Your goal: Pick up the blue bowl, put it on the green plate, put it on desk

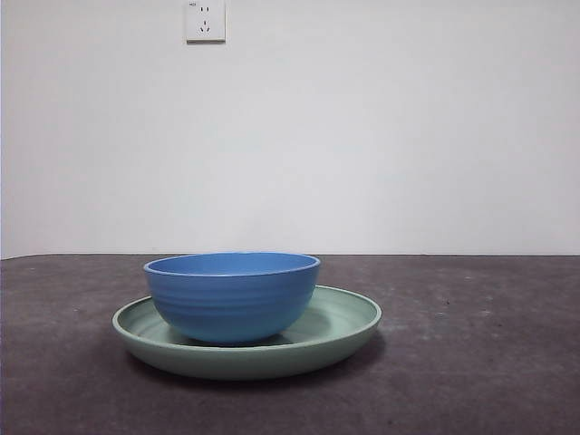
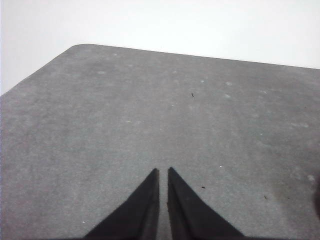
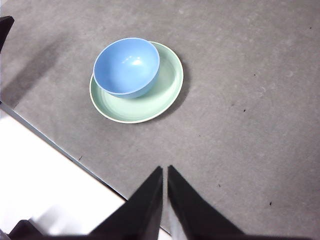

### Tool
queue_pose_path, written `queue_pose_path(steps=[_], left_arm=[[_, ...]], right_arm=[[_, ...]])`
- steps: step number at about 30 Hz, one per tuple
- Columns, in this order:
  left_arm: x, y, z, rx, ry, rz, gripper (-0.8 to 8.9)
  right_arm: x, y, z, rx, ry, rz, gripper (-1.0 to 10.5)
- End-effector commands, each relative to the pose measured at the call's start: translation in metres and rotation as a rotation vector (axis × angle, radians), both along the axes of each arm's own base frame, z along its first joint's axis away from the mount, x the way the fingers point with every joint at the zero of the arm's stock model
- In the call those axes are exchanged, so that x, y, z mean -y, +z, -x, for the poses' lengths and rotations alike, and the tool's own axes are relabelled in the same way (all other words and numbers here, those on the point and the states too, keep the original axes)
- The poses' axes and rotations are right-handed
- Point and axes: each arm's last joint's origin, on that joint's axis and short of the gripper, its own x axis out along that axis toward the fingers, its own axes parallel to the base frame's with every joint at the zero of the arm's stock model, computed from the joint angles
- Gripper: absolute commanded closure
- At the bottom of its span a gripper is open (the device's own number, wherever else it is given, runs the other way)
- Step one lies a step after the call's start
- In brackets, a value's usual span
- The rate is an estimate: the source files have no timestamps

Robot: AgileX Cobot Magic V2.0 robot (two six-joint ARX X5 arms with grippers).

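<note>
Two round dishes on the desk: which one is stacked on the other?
The blue bowl is on top. It is deeper and narrower and sits inside the green plate, off-centre. The plate is wide, shallow, and lies directly on the desk.

Your robot's two grippers, as each wrist camera shows them.
On the left gripper (image 2: 163, 171) and the right gripper (image 3: 165, 169) you see two matte black jaws, each a flat wedge narrowing to a sharp tip, parted by a thin slit; no markings show.
</note>
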Motion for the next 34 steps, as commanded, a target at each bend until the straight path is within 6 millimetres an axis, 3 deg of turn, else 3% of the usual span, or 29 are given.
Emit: queue_pose_path(steps=[1,7,13,18,21,27,30,34], left_arm=[[0.000,-0.007,-0.001,-0.025,0.003,-0.009,7.86],[0.000,-0.007,-0.001,-0.025,0.003,-0.009,7.86],[0.000,-0.007,-0.001,-0.025,0.003,-0.009,7.86],[0.000,-0.007,-0.001,-0.025,0.003,-0.009,7.86],[0.000,-0.007,-0.001,-0.025,0.003,-0.009,7.86],[0.000,-0.007,-0.001,-0.025,0.003,-0.009,7.86],[0.000,-0.007,-0.001,-0.025,0.003,-0.009,7.86],[0.000,-0.007,-0.001,-0.025,0.003,-0.009,7.86]], right_arm=[[0.000,0.004,0.000,0.023,0.012,-0.005,9.4],[0.008,0.005,0.006,0.047,-0.066,-0.025,9.4],[0.019,-0.017,-0.001,0.385,-0.246,-0.022,9.4],[0.027,-0.077,-0.022,0.638,-0.420,-0.048,9.4],[0.032,-0.126,-0.033,0.680,-0.493,-0.036,9.4],[0.038,-0.199,-0.052,0.705,-0.586,-0.011,9.4],[0.038,-0.220,-0.056,0.718,-0.587,-0.013,9.4],[0.038,-0.234,-0.056,0.681,-0.600,-0.004,9.4]])
